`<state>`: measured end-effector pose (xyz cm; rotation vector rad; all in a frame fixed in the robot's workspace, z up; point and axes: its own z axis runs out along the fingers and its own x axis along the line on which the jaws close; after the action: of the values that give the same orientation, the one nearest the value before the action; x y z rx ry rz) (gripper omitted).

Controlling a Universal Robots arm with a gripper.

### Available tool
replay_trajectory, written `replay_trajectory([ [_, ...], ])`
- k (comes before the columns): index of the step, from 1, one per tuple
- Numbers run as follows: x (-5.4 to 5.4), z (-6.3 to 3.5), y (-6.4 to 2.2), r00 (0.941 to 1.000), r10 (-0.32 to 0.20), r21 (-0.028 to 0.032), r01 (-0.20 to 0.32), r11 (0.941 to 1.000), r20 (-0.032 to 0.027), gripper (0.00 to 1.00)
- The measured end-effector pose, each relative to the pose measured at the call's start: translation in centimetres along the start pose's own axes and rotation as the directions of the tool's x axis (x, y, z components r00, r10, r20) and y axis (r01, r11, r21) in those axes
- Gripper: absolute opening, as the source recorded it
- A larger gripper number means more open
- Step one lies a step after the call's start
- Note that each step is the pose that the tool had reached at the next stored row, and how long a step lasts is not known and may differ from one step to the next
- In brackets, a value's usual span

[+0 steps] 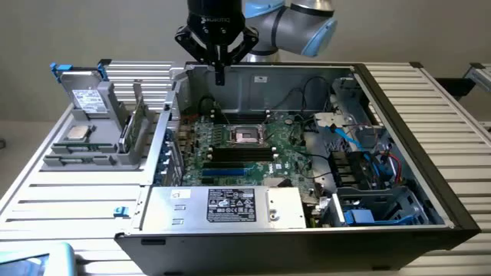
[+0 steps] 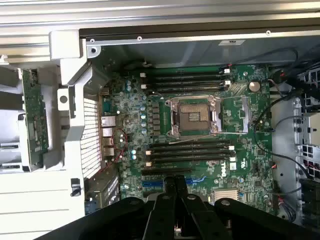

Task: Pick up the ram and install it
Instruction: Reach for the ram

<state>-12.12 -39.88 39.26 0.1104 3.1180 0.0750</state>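
The pincer (image 1: 220, 78) is seen closed on nothing; the ram (image 1: 77, 149) is judged light, stiff, fragile, best taken by its long edges.

A plain beige wall (image 1: 92, 29) stands behind a ribbed, pale metal table (image 1: 77, 198).

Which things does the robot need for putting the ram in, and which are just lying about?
For the job:
- ram, in the holder beside the case
- black memory slots on the motherboard
- end effector, shut, holding nothing

Just lying about:
- silver processor chip
- green expansion card
- hard drive
- power supply
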Motion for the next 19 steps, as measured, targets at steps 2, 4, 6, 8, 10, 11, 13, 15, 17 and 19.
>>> replay_trajectory([
  [2,0.0,0.00,0.00,1.0000,0.000,0.0000,0.000,1.0000,0.0000,0.11],
  [4,0.0,0.00,0.00,1.0000,0.000,0.0000,0.000,1.0000,0.0000,0.11],
  [6,0.0,0.00,0.00,1.0000,0.000,0.0000,0.000,1.0000,0.0000,0.11],
  [8,0.0,0.00,0.00,1.0000,0.000,0.0000,0.000,1.0000,0.0000,0.11],
  [10,0.0,0.00,0.00,1.0000,0.000,-0.0001,0.000,1.0000,0.0000,0.11],
  [11,0.0,0.00,0.00,1.0000,0.000,0.0000,0.000,1.0000,0.0000,0.11],
  [13,0.0,0.00,0.00,1.0000,0.000,0.0000,0.000,1.0000,0.0000,0.11],
  [15,0.2,-0.02,-0.02,1.0000,0.001,0.0003,-0.001,1.0000,0.0001,0.11],
  [17,0.9,-0.03,-0.06,1.0000,0.001,0.0001,-0.001,1.0000,0.0002,0.11],
  [19,1.8,-0.04,-0.13,1.0000,0.001,0.0000,-0.001,1.0000,0.0003,0.11],
])
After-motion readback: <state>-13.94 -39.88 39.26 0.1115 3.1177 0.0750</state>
